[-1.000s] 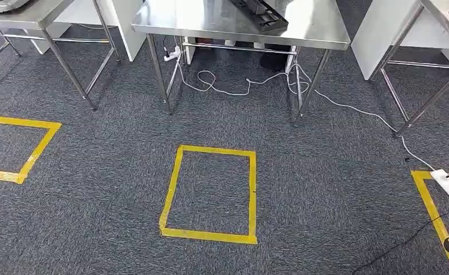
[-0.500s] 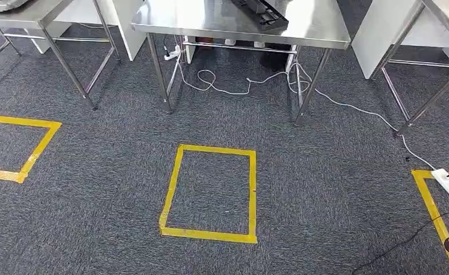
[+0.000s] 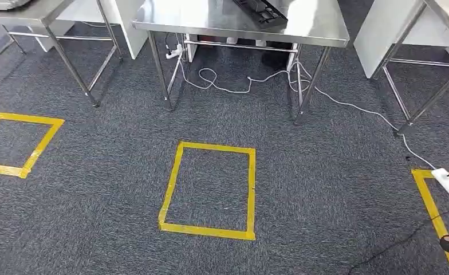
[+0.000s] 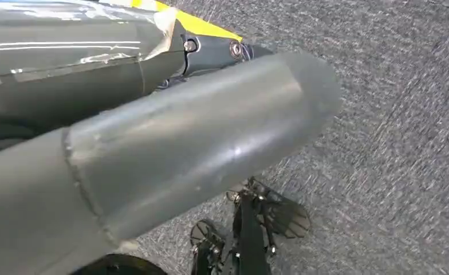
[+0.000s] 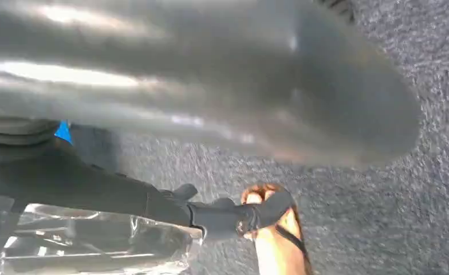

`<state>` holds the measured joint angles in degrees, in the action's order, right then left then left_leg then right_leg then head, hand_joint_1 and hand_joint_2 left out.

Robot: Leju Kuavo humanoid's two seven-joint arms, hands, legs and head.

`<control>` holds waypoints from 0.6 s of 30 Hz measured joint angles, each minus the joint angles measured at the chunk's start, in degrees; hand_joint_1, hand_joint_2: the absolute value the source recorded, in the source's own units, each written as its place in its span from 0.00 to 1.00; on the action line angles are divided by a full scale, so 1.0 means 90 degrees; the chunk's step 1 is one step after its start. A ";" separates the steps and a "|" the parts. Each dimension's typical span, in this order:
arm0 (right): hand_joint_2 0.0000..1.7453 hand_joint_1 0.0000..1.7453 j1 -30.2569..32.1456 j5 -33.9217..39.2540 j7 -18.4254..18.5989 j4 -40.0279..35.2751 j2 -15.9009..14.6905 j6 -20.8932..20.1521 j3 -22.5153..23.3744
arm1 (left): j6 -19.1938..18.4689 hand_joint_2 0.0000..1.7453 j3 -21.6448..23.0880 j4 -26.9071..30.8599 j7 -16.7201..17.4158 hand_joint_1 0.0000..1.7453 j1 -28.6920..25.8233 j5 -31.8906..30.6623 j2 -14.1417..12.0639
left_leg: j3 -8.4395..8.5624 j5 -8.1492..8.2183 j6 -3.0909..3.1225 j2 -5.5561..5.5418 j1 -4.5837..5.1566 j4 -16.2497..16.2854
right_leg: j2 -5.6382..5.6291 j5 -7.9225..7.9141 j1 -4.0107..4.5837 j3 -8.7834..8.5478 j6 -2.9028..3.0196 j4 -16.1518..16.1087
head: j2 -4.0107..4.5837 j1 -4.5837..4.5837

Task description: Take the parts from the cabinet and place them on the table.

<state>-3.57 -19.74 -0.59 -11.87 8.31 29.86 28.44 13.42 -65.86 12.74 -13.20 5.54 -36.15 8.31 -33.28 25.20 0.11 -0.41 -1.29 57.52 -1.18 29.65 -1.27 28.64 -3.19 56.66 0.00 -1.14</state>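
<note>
Facing shiny steel desk [image 3: 302, 28] at twelve o'clock, no nearer than before; yellow taped floor square [image 3: 209, 190] barely shifted; holding still; hand state: cannot tell.

We are looking at a lab or test workshop set up for robot trials. Dark grey carpet [image 3: 325, 172] covers the floor, and on it we see rectangles of yellow tape [image 3: 209, 190] marking out standing spots. Bare stainless-steel tables on thin metal legs stand in a row, the middle tabletop [image 3: 211, 17] carrying a black tray [image 3: 259, 11]. White cable [image 3: 233, 86] trails loosely under the tables to a power strip [image 3: 446, 181] lying on the floor, beside white partition panels [image 3: 377, 34].
</note>
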 joint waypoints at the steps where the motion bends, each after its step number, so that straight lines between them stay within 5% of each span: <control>1: 0.00 0.00 0.0003 -0.0002 0.0014 0.0000 -0.0008 0.0000 0.0000 | 0.0000 0.00 0.0000 0.0000 0.0000 0.00 0.0005 0.0000 0.0002 | 0.0001 -0.0020 -0.0023 -0.0018 -0.0009 -0.0018 | 0.0033 -0.0006 0.0009 0.0002 0.0066 0.0012 | 0.0002 -0.0007; 3: 0.00 0.00 0.0001 -0.0002 0.0051 0.0000 -0.0002 0.0000 0.0000 | -0.0002 0.00 0.0000 -0.0002 0.0005 0.00 -0.0013 0.0000 0.0002 | -0.0025 -0.0045 -0.0101 -0.0060 -0.0068 -0.0017 | 0.0113 -0.0049 -0.0039 0.0025 0.0208 0.0000 | 0.0002 -0.0002; 4: 0.00 0.00 -0.0003 -0.0005 0.0051 0.0000 0.0014 0.0000 0.0000 | -0.0002 0.00 0.0000 -0.0002 0.0007 0.00 -0.0016 0.0000 0.0002 | -0.0095 0.0109 -0.0100 -0.0026 -0.0091 0.0131 | 0.0158 -0.0076 -0.0043 -0.0013 0.0276 -0.0003 | 0.0002 0.0000; 5: 0.00 0.00 -0.0006 -0.0005 0.0053 0.0000 0.0012 0.0000 0.0000 | -0.0002 0.00 0.0000 -0.0002 0.0007 0.00 -0.0016 0.0000 0.0002 | -0.0250 0.0406 -0.0097 0.0005 -0.0088 0.0487 | 0.0189 -0.0092 -0.0023 0.0010 0.0359 -0.0002 | 0.0002 0.0015; 7: 0.00 0.00 -0.0001 -0.0019 0.0053 0.0000 0.0012 0.0000 0.0000 | -0.0005 0.00 0.0000 -0.0002 0.0007 0.00 -0.0015 0.0000 0.0000 | -0.0695 0.0961 -0.0114 0.0007 -0.0079 0.1542 | 0.0280 -0.0116 0.0036 0.0060 0.0398 0.0004 | 0.0002 0.0022; 9: 0.00 0.00 0.0005 -0.0027 0.0058 0.0000 0.0012 0.0000 0.0000 | 0.0000 0.00 0.0000 -0.0002 0.0029 0.00 -0.0032 0.0000 0.0000 | -0.0898 0.1103 -0.0097 0.0017 -0.0076 0.2122 | 0.0382 -0.0126 0.0097 0.0080 0.0422 0.0006 | 0.0000 0.0022; 11: 0.00 0.00 -0.0003 -0.0041 0.0058 0.0000 0.0012 0.0000 0.0000 | 0.0002 0.00 0.0000 -0.0002 0.0039 0.00 -0.0048 0.0000 0.0000 | -0.0545 0.0746 -0.0022 0.0054 -0.0057 0.1534 | 0.0471 -0.0124 0.0133 0.0068 0.0422 0.0006 | 0.0002 0.0024; 12: 0.00 0.00 -0.0012 -0.0046 0.0061 0.0000 0.0015 0.0000 0.0000 | 0.0005 0.00 0.0000 -0.0002 0.0039 0.00 -0.0046 0.0000 -0.0002 | -0.0145 0.0445 0.0044 0.0145 -0.0033 0.0808 | 0.0523 -0.0121 0.0150 0.0051 0.0422 0.0006 | 0.0002 0.0024; 13: 0.00 0.00 -0.0016 -0.0049 0.0063 0.0000 0.0019 0.0000 0.0000 | 0.0005 0.00 0.0000 -0.0002 0.0039 0.00 -0.0040 0.0000 -0.0005 | 0.0157 0.0282 0.0116 0.0355 0.0013 0.0282 | 0.0561 -0.0116 0.0159 0.0033 0.0426 0.0006 | 0.0002 0.0024; 14: 0.00 0.00 -0.0015 -0.0049 0.0073 0.0000 0.0027 0.0000 0.0000 | 0.0005 0.00 0.0000 0.0000 0.0039 0.00 -0.0020 0.0000 -0.0012 | 0.0234 0.0358 0.0152 0.0581 0.0082 0.0108 | 0.0611 -0.0097 0.0232 0.0038 0.0399 0.0016 | 0.0002 0.0015; 18: 0.00 0.00 -0.0038 -0.0051 0.0078 0.0000 0.0029 0.0000 0.0000 | 0.0005 0.00 0.0000 -0.0002 0.0039 0.00 -0.0012 -0.0002 -0.0010 | 0.0165 0.0264 0.0225 0.0302 0.0132 0.0036 | 0.0826 -0.0098 0.0216 0.0035 0.0329 0.0006 | 0.0002 0.0017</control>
<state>-3.92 -20.20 0.11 -11.87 8.57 29.86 28.44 13.46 -65.85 12.72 -12.85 5.43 -36.17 8.22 -31.80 27.58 2.13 2.31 -0.10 57.84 6.25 28.76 0.67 28.96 -0.23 56.71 0.02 -0.98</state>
